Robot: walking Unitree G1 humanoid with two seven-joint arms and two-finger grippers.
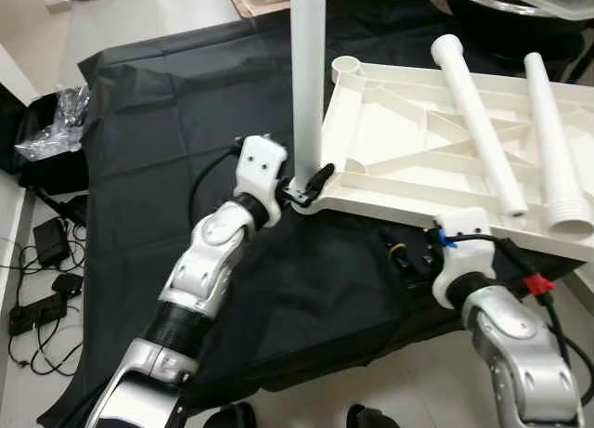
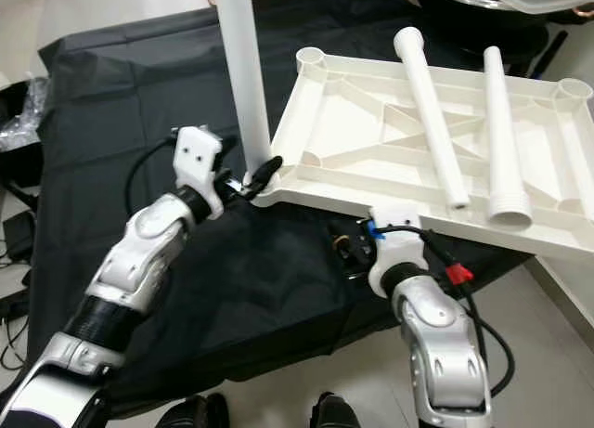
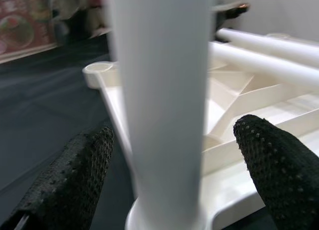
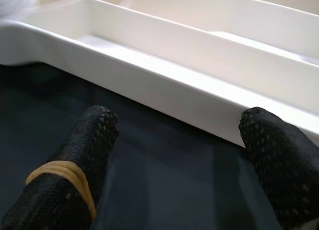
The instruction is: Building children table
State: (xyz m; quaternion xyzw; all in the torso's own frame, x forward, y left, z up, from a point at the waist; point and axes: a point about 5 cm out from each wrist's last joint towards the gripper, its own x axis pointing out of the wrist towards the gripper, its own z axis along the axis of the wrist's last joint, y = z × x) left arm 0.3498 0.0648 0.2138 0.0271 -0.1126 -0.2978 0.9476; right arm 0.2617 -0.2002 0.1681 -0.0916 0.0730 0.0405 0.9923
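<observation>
Nearest you, the right end effector (image 2: 357, 247) sits with fingers spread just below the near rim of the upturned white table top (image 2: 371, 149), gripping nothing. Your left end effector (image 1: 311, 185) is spread around the base of the upright leg (image 1: 307, 75) standing in the near corner socket, fingers not closed on it. If that leg isn't fully seated, a nudge could tip it. Two loose legs (image 2: 436, 122) lying on the ribs could roll if you jolt the panel.

Both end effectors (image 1: 311, 184) (image 2: 345, 250) forward, fingers apart.
</observation>
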